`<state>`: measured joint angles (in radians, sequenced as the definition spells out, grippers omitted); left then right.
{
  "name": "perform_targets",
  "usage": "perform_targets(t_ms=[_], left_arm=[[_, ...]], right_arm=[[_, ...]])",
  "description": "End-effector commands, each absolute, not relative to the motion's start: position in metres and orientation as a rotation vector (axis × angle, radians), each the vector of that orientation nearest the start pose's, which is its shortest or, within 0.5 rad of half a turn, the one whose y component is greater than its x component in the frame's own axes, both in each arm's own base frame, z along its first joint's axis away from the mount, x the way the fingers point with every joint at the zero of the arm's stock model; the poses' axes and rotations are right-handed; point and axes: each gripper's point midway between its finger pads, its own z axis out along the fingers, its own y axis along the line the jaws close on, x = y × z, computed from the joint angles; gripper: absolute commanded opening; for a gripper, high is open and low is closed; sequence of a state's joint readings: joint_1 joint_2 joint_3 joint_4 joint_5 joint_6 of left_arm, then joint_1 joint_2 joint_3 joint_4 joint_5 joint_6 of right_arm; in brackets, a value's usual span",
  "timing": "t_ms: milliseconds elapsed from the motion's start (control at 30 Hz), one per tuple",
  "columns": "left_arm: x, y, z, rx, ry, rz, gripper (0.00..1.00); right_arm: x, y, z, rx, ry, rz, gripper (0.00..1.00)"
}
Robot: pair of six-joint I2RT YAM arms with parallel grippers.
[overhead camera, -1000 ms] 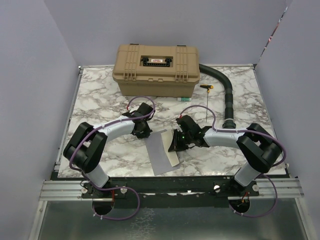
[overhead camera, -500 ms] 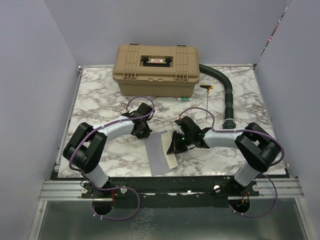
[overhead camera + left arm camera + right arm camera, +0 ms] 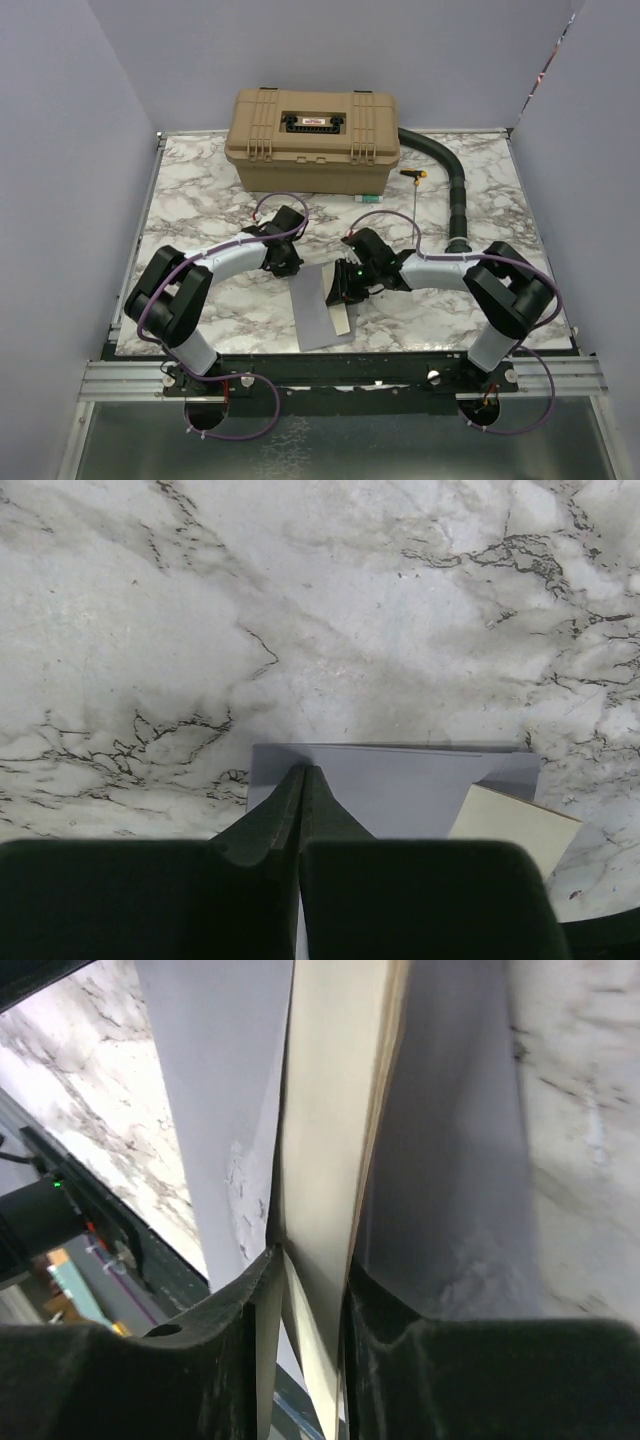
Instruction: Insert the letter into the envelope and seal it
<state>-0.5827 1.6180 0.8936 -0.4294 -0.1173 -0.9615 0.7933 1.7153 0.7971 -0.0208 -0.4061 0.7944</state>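
A flat grey-lavender envelope point(image 3: 313, 303) lies on the marble table point(image 3: 200, 200) close to its near edge, about midway across, turned at a slant. Its paper is smooth and plain. A pale cream-tan letter point(image 3: 343, 320) sits partly tucked in at the envelope's right side. One long strip and a corner stick out, and the close view shows grey paper on either side of that strip.

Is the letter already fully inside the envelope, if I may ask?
No, part of the letter shows outside the envelope.
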Motion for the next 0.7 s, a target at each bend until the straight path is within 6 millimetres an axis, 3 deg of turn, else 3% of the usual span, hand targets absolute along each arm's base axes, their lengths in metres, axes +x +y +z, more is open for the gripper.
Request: perform_targets(t_ms=[0, 133, 300, 433, 500, 567, 667], left_arm=[[0.251, -0.187, 0.003, -0.428, 2.821, -0.207, 0.04], [0.256, -0.198, 0.016, -0.304, 2.835, -0.270, 0.08], [0.267, -0.214, 0.038, -0.185, 2.812, -0.372, 0.15], [0.278, -0.227, 0.063, -0.132, 2.757, -0.457, 0.28], [0.279, -0.228, 0.073, -0.124, 2.735, -0.474, 0.45], [0.275, -0.225, 0.077, -0.119, 2.733, -0.473, 0.57], [0.260, -0.213, 0.070, -0.127, 2.772, -0.429, 0.64]], right_arm=[[0.192, 0.299, 0.018, -0.147, 2.798, 0.821, 0.36], [0.195, 0.284, 0.022, -0.132, 2.818, 0.687, 0.46], [0.199, 0.275, 0.022, -0.080, 2.818, 0.613, 0.46], [0.206, 0.278, 0.028, -0.035, 2.784, 0.624, 0.37], [0.209, 0.279, 0.029, -0.017, 2.776, 0.615, 0.30], [0.211, 0.278, 0.028, -0.003, 2.777, 0.601, 0.25], [0.212, 0.281, 0.027, 0.014, 2.776, 0.612, 0.14]])
